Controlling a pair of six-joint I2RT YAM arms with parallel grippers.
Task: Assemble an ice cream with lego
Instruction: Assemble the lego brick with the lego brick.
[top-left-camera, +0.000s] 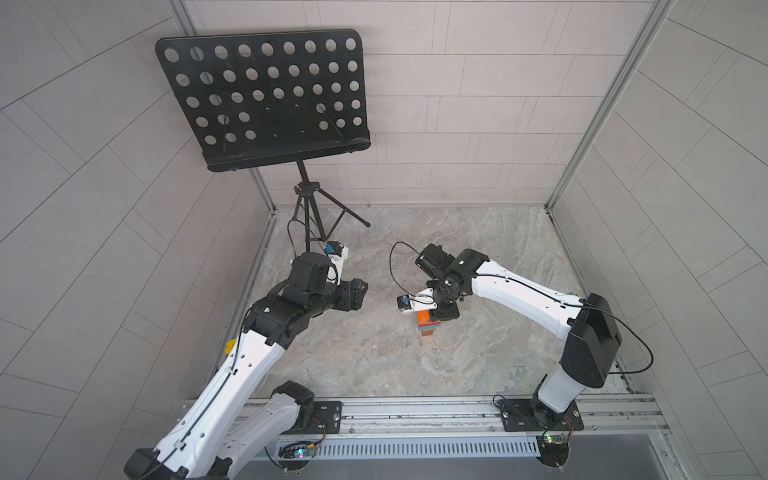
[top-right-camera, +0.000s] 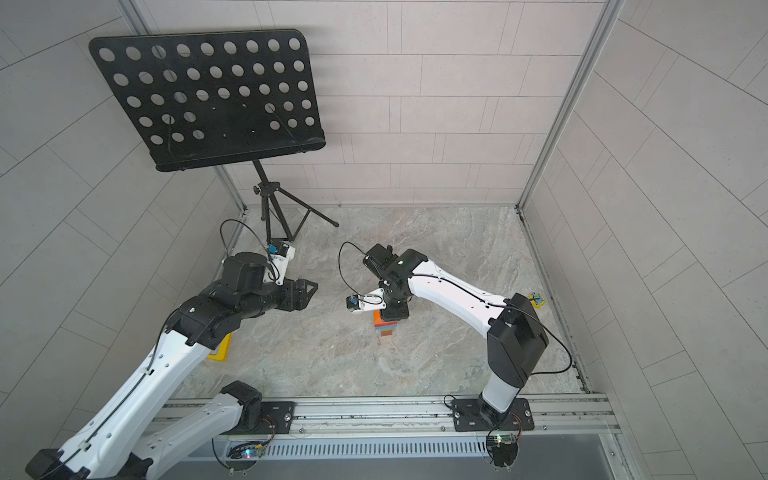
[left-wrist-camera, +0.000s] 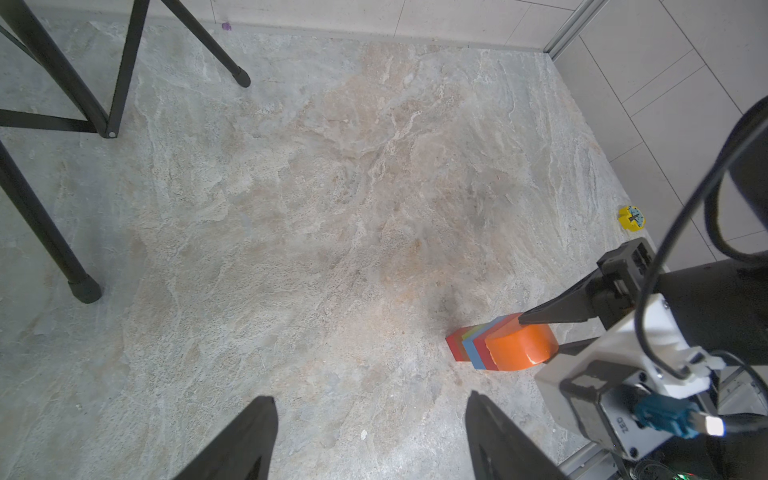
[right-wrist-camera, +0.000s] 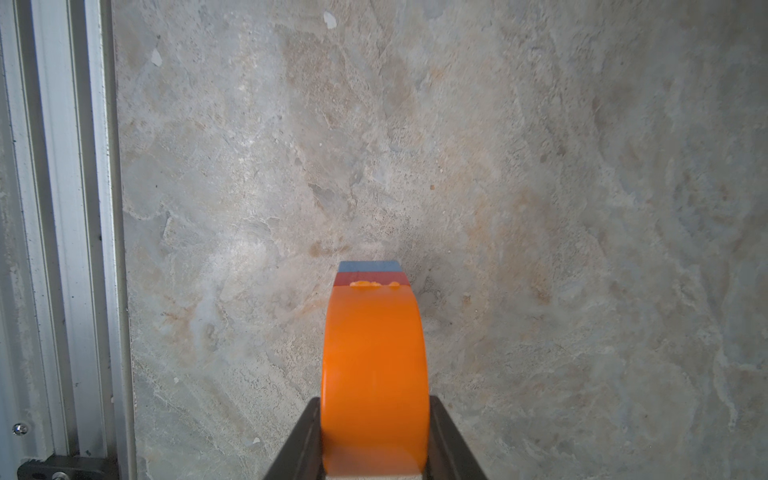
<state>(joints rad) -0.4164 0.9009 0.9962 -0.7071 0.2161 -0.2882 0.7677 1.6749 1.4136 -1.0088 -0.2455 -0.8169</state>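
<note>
The ice cream (top-left-camera: 426, 325) is an upright stack of lego on the marble table: an orange half-round dome (right-wrist-camera: 374, 357) on top, then a red and a blue wide brick (left-wrist-camera: 471, 349) and a narrow stem with green and red. My right gripper (right-wrist-camera: 375, 415) is shut on the dome from above, one finger on each flat side. Both top views show the stack (top-right-camera: 384, 326) under that gripper (top-left-camera: 441, 313). Whether the stem rests on the table I cannot tell. My left gripper (left-wrist-camera: 370, 405) is open and holds nothing. It hovers well to the left of the stack (top-left-camera: 358, 291).
A black music stand (top-left-camera: 266, 95) on tripod legs (left-wrist-camera: 112, 104) stands at the back left. A yellow triangular frame (top-right-camera: 220, 349) lies under my left arm. A small yellow object with a blue mark (left-wrist-camera: 631, 218) sits by the right wall. An aluminium rail (top-left-camera: 415, 411) runs along the front.
</note>
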